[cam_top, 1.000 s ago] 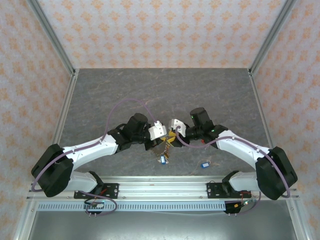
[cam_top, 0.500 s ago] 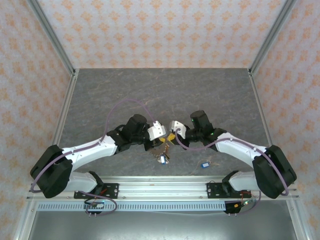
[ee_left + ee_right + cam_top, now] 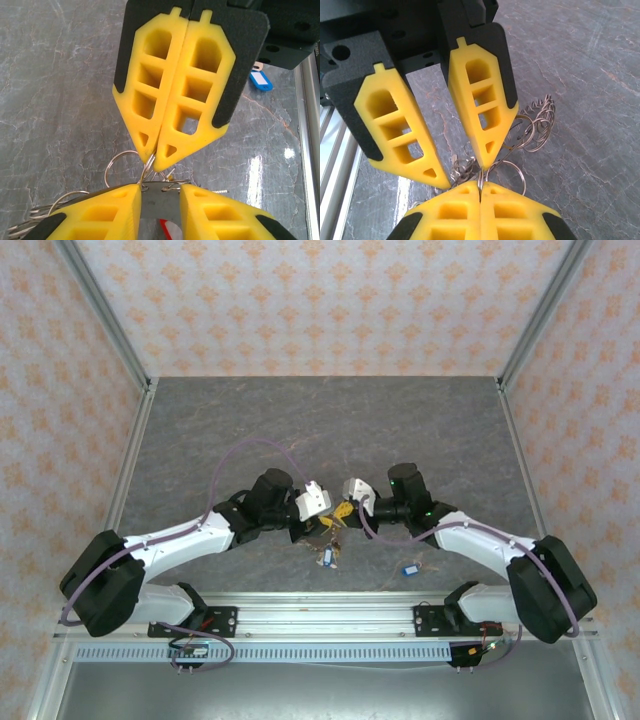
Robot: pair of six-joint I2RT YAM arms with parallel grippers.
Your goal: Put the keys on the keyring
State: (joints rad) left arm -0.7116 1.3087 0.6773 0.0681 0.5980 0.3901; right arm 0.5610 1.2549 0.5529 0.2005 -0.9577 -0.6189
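Note:
Both grippers meet tip to tip just above the table's near middle. My left gripper [image 3: 320,529] [image 3: 160,189] is open at the keyring [image 3: 159,207], a flat grey plate edgewise between its yellow fingers. A red tag [image 3: 172,232] shows below the plate. My right gripper [image 3: 339,515] [image 3: 480,186] [image 3: 154,156] is shut on a thin wire split ring [image 3: 514,170] right at the plate's edge. Several more wire rings and keys [image 3: 536,125] hang bunched around the fingers. A blue tag [image 3: 325,558] dangles beneath the grippers.
A loose key with a blue tag [image 3: 410,569] [image 3: 260,80] lies on the grey marble-pattern table [image 3: 330,430] near the right arm, close to the metal rail [image 3: 330,605] at the front edge. Patterned walls enclose the other three sides.
The right arm's wrist has shifted slightly to the right. Both grippers stay at the bunch of rings, which hangs much as before.

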